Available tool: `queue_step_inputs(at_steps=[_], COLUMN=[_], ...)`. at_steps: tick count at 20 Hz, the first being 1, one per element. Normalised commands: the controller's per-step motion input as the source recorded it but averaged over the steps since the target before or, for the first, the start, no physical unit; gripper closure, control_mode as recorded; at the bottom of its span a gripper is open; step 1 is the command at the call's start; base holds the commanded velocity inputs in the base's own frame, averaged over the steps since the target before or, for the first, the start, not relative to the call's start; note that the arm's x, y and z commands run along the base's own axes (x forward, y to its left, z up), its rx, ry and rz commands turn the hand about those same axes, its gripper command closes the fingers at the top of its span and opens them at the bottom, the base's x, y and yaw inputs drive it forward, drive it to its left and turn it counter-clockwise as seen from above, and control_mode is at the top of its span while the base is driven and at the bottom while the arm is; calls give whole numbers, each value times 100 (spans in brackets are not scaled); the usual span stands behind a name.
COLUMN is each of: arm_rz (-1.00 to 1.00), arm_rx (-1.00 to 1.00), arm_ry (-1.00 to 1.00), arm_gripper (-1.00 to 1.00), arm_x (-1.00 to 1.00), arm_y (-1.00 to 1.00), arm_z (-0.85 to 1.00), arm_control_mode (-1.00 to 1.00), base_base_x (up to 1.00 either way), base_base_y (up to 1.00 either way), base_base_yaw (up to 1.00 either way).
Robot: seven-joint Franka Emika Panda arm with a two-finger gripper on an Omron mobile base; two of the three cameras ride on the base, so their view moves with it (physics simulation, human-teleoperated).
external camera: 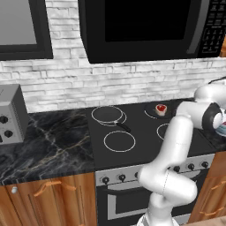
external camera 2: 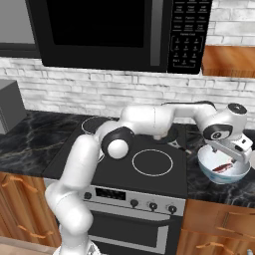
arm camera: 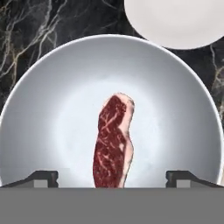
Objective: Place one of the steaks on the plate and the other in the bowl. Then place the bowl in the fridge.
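The gripper hangs over the bowl, jaws spread wide and empty. One marbled red steak lies flat on the bowl's smooth white floor. Beyond, the round plate rests on veined black stone counter. The second steak sits in a dark pan on the stove.

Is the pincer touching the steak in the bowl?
Apart. The hand view shows the pincer open, its tips far out to either side of the steak, which lies loose in the bowl.

Kitchen: stove, microwave, marble counter.
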Motion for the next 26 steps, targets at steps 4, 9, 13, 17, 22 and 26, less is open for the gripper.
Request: queue_step_inputs(at_steps=[4,9,13,17,22,26], arm_rz=[7,8,8,9,13,12], arm_rx=[-1,-11,-30,-18,-5,0], arm_ry=[-16,-17,-14,-3,3,2], arm_gripper=[-100,-100,-100,-100,-100,-100], arm_x=[-81,-63,-44,-19,4,15], arm_y=[94,100,96,97,83,38], arm_z=[20,26,57,29,10,7], arm_control_mode=[-100,-100,-100,-100,-100,-100], base_base_x=[0,0,0,0,0,0], base_base_y=[0,0,0,0,0,0], base_base_yaw=[0,0,0,0,0,0])
